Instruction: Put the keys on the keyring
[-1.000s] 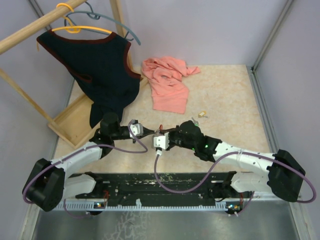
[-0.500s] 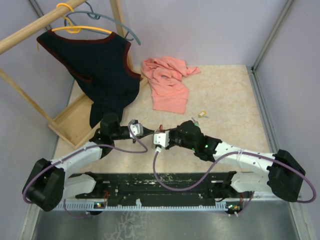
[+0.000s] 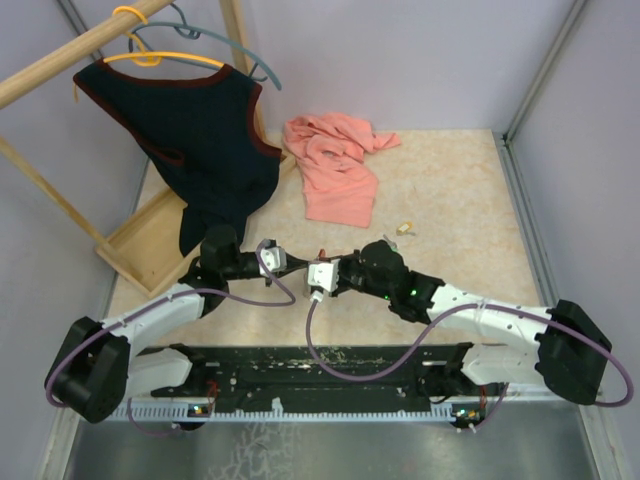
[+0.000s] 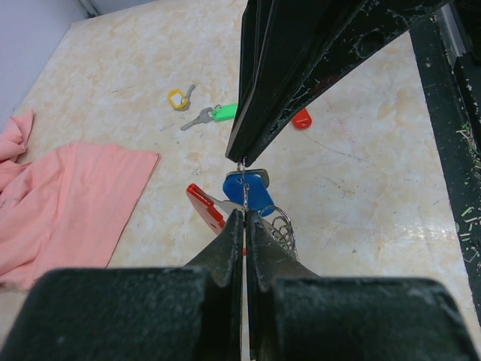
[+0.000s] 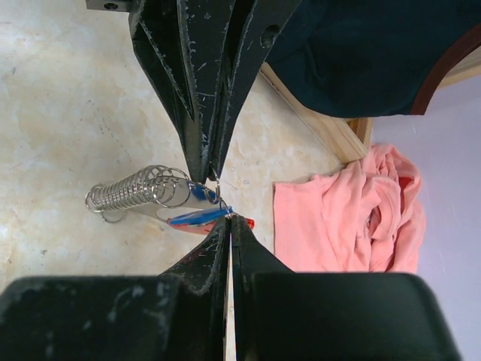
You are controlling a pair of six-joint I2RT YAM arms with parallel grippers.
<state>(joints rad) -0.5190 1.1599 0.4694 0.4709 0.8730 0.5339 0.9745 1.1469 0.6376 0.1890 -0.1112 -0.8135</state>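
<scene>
Beige marbled bench between lilac walls. My left tool was clenched on the keyring (red curve, thin grey metal, a wire coil hanging by it), near the middle of the bench. My right tool, clenched too, pinched the blue key against it, tip to tip. The yellow key, green key and red key lay loose beyond. A pink cloth and a dark vest on a wooden rack sat farther back.
</scene>
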